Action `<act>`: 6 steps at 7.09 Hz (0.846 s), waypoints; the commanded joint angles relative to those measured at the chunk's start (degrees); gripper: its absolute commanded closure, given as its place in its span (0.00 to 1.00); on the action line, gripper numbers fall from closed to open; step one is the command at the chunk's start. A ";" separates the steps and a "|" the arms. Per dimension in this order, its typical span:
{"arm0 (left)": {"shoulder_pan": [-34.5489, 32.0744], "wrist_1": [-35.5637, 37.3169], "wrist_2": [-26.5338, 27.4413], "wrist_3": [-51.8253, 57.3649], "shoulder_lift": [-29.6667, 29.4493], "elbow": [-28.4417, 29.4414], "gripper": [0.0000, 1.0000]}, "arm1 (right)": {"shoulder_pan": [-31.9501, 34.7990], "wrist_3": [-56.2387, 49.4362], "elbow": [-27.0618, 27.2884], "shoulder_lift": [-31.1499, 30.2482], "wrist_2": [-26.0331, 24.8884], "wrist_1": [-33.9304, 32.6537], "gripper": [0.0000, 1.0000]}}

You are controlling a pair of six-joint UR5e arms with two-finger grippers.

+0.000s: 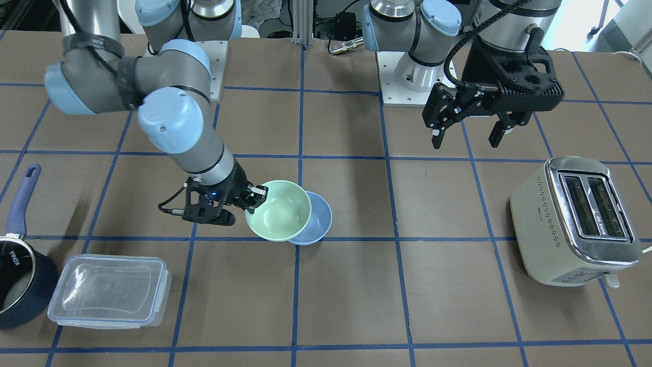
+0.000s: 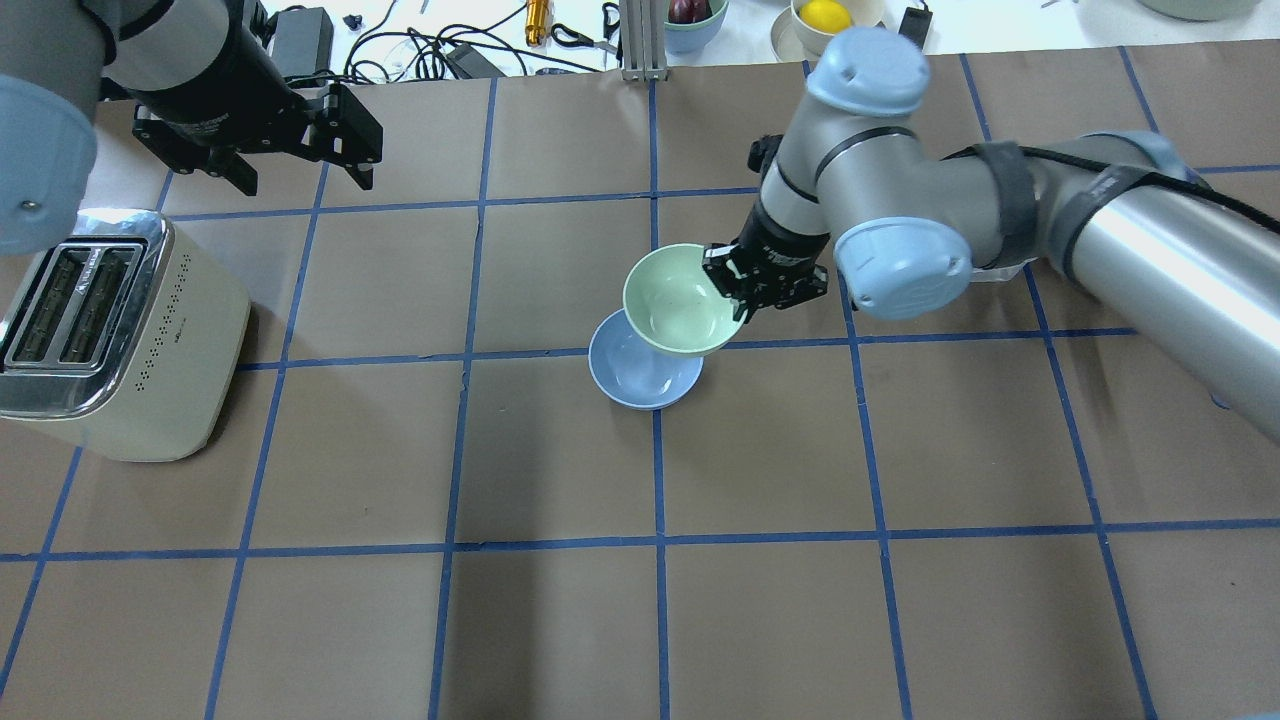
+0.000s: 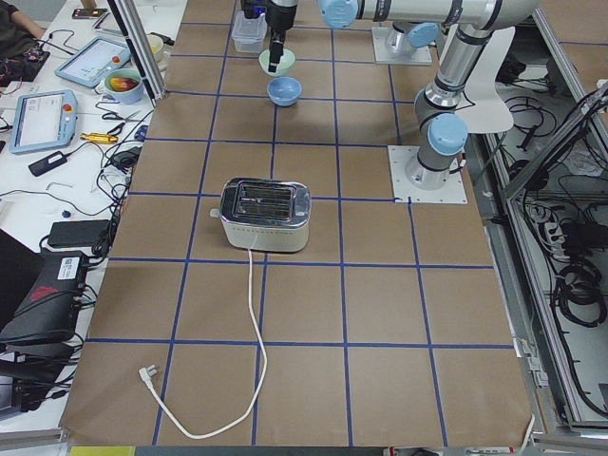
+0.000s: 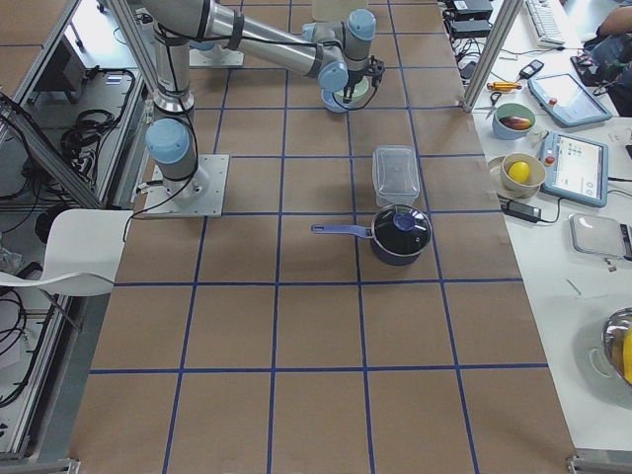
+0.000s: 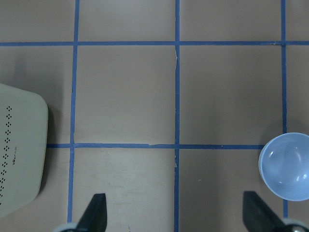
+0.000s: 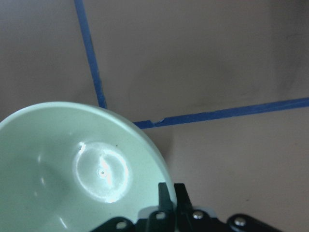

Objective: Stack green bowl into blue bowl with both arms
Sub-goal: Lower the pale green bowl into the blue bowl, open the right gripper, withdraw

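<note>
My right fingers [image 1: 259, 193] are clamped on the green bowl [image 1: 277, 210] rim in the front view. The bowl is tilted and overlaps the blue bowl [image 1: 317, 224] just past my tips. My left gripper [image 1: 466, 140] has its fingers apart, with the toaster [image 1: 575, 219] off to one side.
Overhead: green bowl sits off-centre over the blue bowl, can't tell if they touch.
Left wrist: fingers wide, blue bowl near one tip, toaster corner near the other.
Right wrist: fingers pinch the green rim.

Mint green bowl [image 1: 277, 209], periwinkle blue bowl [image 1: 319, 220] — brown table [image 1: 356, 295] with blue grid, cream toaster [image 1: 540, 239]
</note>
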 commanded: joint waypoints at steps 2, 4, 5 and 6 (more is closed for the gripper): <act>0.08 0.08 0.18 0.25 0.02 0.06 0.00 | 4.76 2.85 1.04 3.07 -2.96 -0.66 1.00; 0.00 0.08 0.44 -0.01 0.11 -0.02 0.00 | 4.68 2.84 -0.09 3.69 -2.96 -2.77 1.00; -0.01 0.08 0.36 -0.01 0.11 -0.11 0.00 | 4.68 2.76 -0.36 4.47 -3.39 -2.95 1.00; -0.01 0.08 0.36 -0.01 0.11 -0.02 0.00 | 4.68 3.02 -0.36 4.65 -3.83 -3.21 0.19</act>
